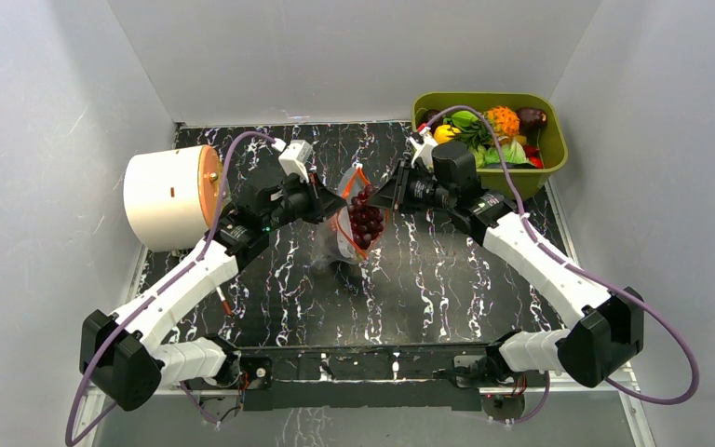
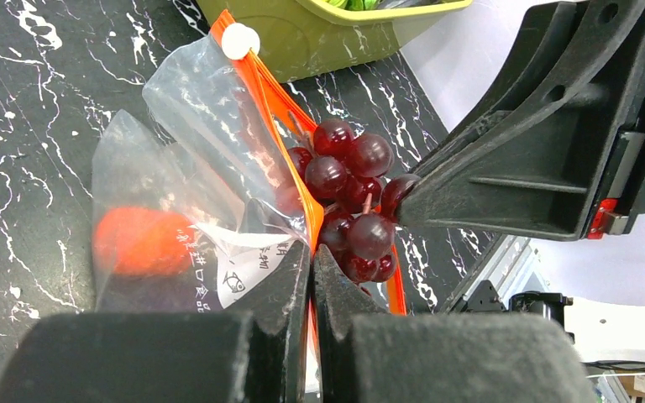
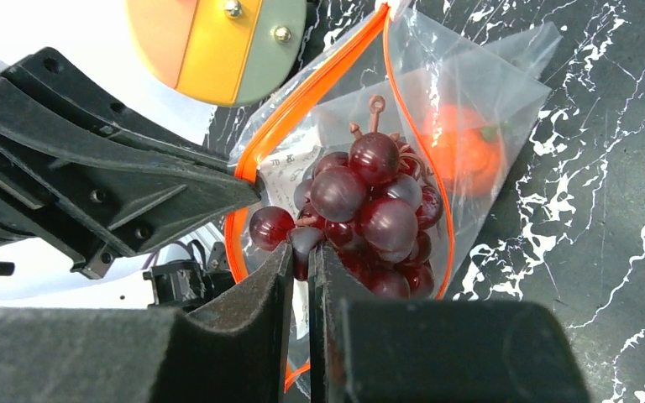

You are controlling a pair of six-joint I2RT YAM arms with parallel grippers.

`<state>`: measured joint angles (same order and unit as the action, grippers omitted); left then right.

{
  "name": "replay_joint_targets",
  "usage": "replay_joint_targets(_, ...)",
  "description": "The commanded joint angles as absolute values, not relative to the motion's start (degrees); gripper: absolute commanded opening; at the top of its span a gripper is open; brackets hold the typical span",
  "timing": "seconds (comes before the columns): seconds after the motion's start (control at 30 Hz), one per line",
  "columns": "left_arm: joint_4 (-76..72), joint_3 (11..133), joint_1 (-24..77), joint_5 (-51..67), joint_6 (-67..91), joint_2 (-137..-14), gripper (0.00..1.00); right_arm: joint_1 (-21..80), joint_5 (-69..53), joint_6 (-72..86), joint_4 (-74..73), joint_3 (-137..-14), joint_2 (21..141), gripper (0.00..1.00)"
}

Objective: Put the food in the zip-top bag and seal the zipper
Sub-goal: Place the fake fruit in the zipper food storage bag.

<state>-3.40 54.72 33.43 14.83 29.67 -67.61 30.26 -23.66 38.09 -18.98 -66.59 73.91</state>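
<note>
Left gripper (image 2: 312,252) is closed tight on the zipper (image 2: 273,109) of the zip-top bag (image 2: 185,151), which hangs between the two tools and is judged limp, slippery and best held by that stiffer strip, while right gripper (image 3: 301,252) clamps the light, rigid grapes (image 3: 369,218) at its mouth.

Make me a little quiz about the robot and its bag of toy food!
1. True or false: the left hand is pinching the zip-top bag at its orange zipper.
2. What is the right hand holding at the bag's mouth? A) grapes B) a yellow pepper C) nothing
3. What colour is the round piece lying inside the bag?

Key: 1 true. 2 A. 3 orange-red.
</note>
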Motion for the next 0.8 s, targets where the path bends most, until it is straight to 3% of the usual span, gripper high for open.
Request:
replay_joint_targets(0.0,-2.99,56.04,33.17,15.24,29.21,-65.13,0.00,31.23,-22.07,36.06,-15.39,-65.28,73.05,0.00)
replay_joint_targets(0.4,-5.00,54.87,33.14,16.96,29.71,-62.25,0.00,32.48,-15.94,34.26,-15.93,-65.30,73.62,0.00)
replay_joint_targets(0.77,-7.82,52.92,33.13,20.12,30.15,-63.05,0.00,33.70,-17.85,35.84,-12.74,-68.88,77.72,0.00)
